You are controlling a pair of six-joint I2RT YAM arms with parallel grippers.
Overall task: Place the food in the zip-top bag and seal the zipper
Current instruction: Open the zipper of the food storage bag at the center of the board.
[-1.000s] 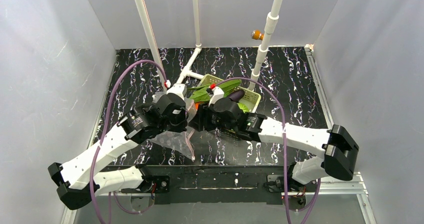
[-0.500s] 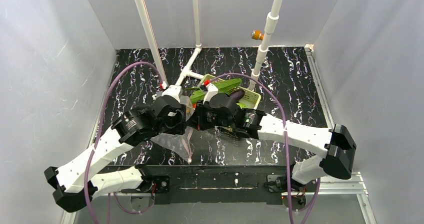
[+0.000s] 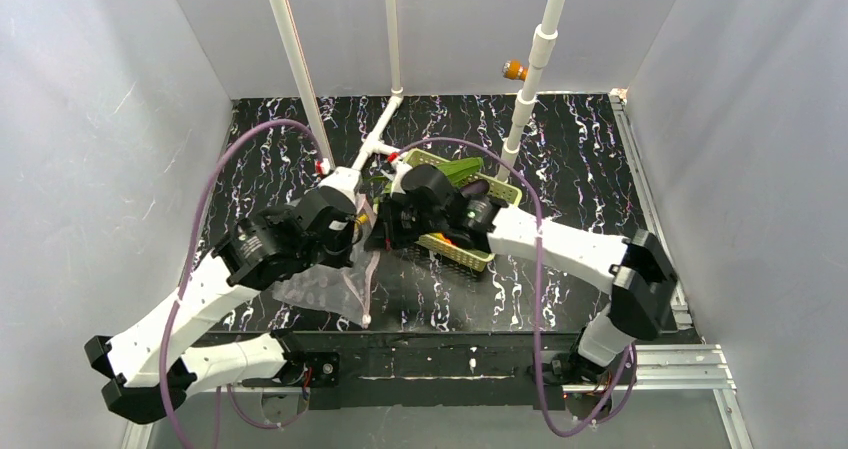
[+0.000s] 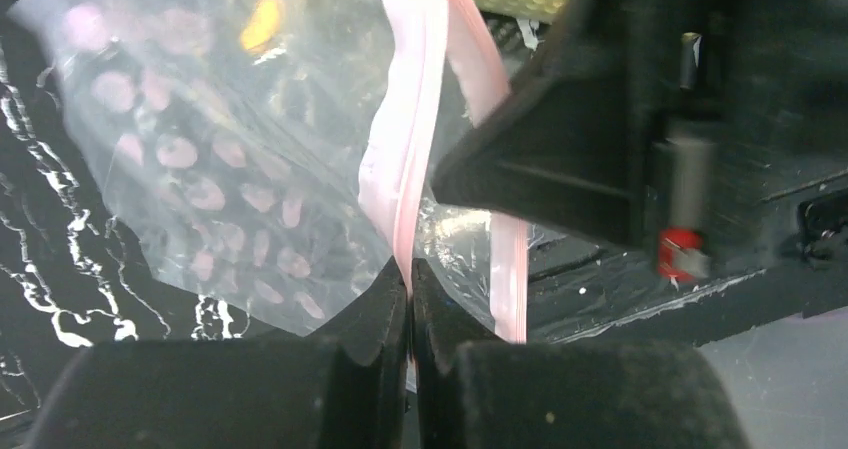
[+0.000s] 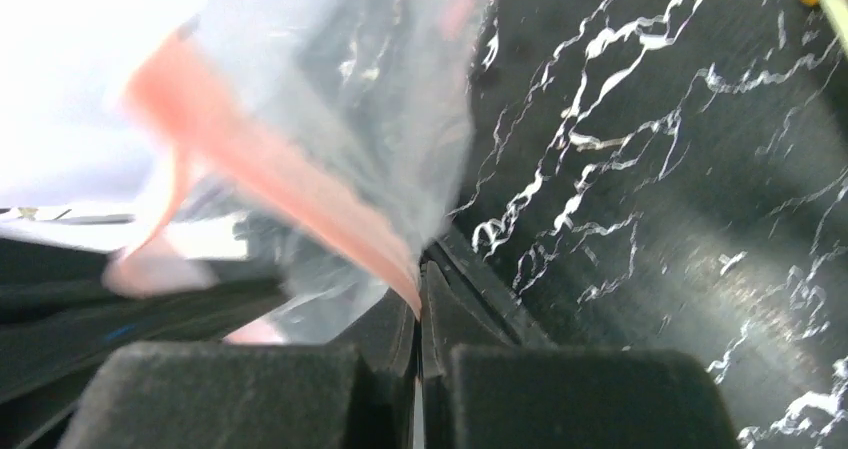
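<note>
Our left fingers are pressed together on the pink zipper of the zip-top bag, whose clear body droops toward the counter. Just beside them, our right fingers pinch the same strip. Further right, the green leaves lie in the basket.

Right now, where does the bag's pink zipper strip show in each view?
Top external: zipper strip hangs centre-left, between the wrists.
Left wrist: the strip runs vertical at centre, pinched in the jaws.
Right wrist: the strip slants from upper left down into the jaws.
Shared landmark: black marbled tabletop.
</note>
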